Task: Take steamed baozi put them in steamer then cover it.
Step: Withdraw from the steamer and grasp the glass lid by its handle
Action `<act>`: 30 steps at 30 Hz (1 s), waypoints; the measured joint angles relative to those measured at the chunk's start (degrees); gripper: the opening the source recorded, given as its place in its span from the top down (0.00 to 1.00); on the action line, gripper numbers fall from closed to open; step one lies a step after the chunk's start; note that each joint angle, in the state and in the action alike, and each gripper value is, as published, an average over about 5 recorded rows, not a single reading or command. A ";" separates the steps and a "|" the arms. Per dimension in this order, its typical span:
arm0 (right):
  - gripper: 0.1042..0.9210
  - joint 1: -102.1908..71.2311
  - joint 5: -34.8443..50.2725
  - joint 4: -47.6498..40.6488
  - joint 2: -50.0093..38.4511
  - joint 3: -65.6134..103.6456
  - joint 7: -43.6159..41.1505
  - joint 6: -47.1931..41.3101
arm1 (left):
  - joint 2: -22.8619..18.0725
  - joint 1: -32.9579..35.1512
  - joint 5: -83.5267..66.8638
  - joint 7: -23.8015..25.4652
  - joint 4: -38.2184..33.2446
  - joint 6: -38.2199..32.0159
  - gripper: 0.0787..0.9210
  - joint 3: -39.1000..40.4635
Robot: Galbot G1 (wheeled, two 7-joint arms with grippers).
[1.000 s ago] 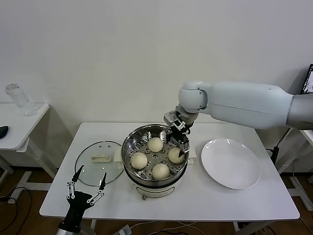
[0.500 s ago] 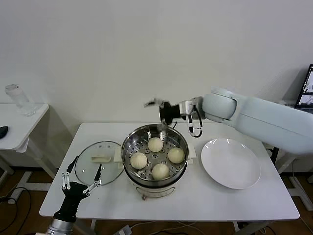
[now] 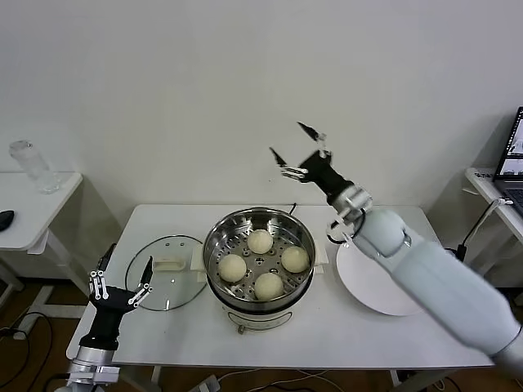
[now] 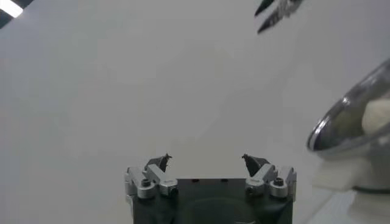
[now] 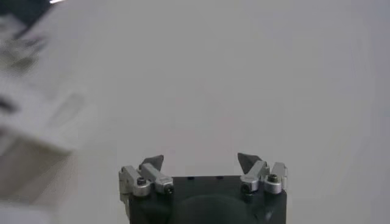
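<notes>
The steamer [image 3: 214, 245] stands at the table's centre with several cream-white baozi [image 3: 260, 241] on its perforated tray. The cover [image 3: 155, 286], a glass lid with a cream handle, lies flat on the table to the steamer's left. My right gripper [image 3: 294, 151] is raised high above the steamer's back rim, open and empty, facing the wall; its own wrist view shows it [image 5: 200, 159] against bare wall. My left gripper [image 3: 127, 265] is open and empty over the table's front left, at the cover's near edge. The left wrist view shows it [image 4: 207, 159] with the steamer's rim [image 4: 341, 122] off to one side.
A flat white plate [image 3: 359, 278] lies right of the steamer, partly behind my right arm. A side table [image 3: 33, 204] with a clear bottle [image 3: 31, 163] stands at far left, and another desk with a laptop [image 3: 511, 151] at far right.
My right gripper has lifted out of the steamer and swung up toward the wall, empty. My left gripper has shifted left and slightly up beside the cover.
</notes>
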 measured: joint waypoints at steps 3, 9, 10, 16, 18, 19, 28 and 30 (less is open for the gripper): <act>0.12 -8.06 -0.61 -0.08 2.54 8.02 0.64 2.30 | 0.41 -0.63 4.62 -0.17 1.30 0.87 0.12 -0.53; 0.12 -21.18 -1.79 0.06 7.06 20.87 1.60 5.66 | 1.02 -1.72 13.92 -0.11 4.87 2.83 0.12 -0.61; 0.12 -22.96 -2.01 0.08 7.70 22.59 1.73 6.03 | 1.05 -1.90 15.50 -0.11 5.61 3.19 0.12 -0.56; 0.12 -31.30 -2.98 -0.19 10.95 29.96 2.22 7.52 | 0.97 -2.88 24.33 -0.14 10.14 5.24 0.12 -0.67; 0.12 -33.30 -3.19 -0.21 11.78 31.61 2.34 7.73 | 0.83 -3.26 26.96 -0.24 11.67 5.78 0.12 -0.81; 0.12 -34.18 -3.31 -0.18 12.16 32.35 2.38 7.78 | 0.76 -3.46 28.17 -0.32 12.40 6.02 0.12 -0.85; 0.12 -39.81 -4.60 -0.33 14.45 36.97 2.69 7.63 | 0.08 -5.83 36.00 -1.35 17.56 7.23 0.12 -0.49; 0.12 -40.48 -4.78 -0.61 14.71 37.57 2.73 7.53 | -0.01 -6.52 37.00 -1.46 18.53 7.40 0.12 -0.39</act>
